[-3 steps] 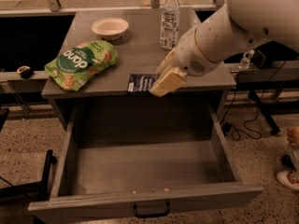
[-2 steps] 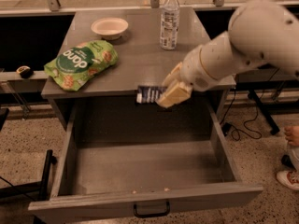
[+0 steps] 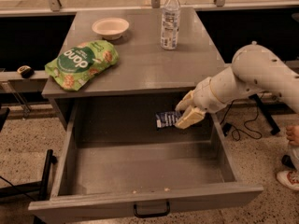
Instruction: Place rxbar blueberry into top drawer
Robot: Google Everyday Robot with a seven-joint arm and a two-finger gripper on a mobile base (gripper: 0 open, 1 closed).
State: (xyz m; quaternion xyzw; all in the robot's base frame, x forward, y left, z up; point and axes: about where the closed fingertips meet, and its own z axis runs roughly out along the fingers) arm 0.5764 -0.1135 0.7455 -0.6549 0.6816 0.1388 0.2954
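Note:
The rxbar blueberry (image 3: 167, 119), a small flat navy-blue bar with pale lettering, is held in my gripper (image 3: 185, 114). The gripper's pale fingers (image 3: 190, 118) are shut on the bar's right end. It hangs inside the open top drawer (image 3: 140, 169), near the back right, above the drawer floor. The drawer is a wide grey box pulled far out from under the grey table (image 3: 140, 64), with a black pull handle (image 3: 152, 211) on its front. My white arm reaches in from the right.
On the table stand a large green snack bag (image 3: 81, 62) at the left, a white bowl (image 3: 110, 27) at the back and a clear water bottle (image 3: 170, 18). A person's shoe (image 3: 288, 179) is at the right edge.
My gripper has moved with the bar from the table's front edge down and to the right into the open drawer. The arm has lowered. The table's things have not moved.

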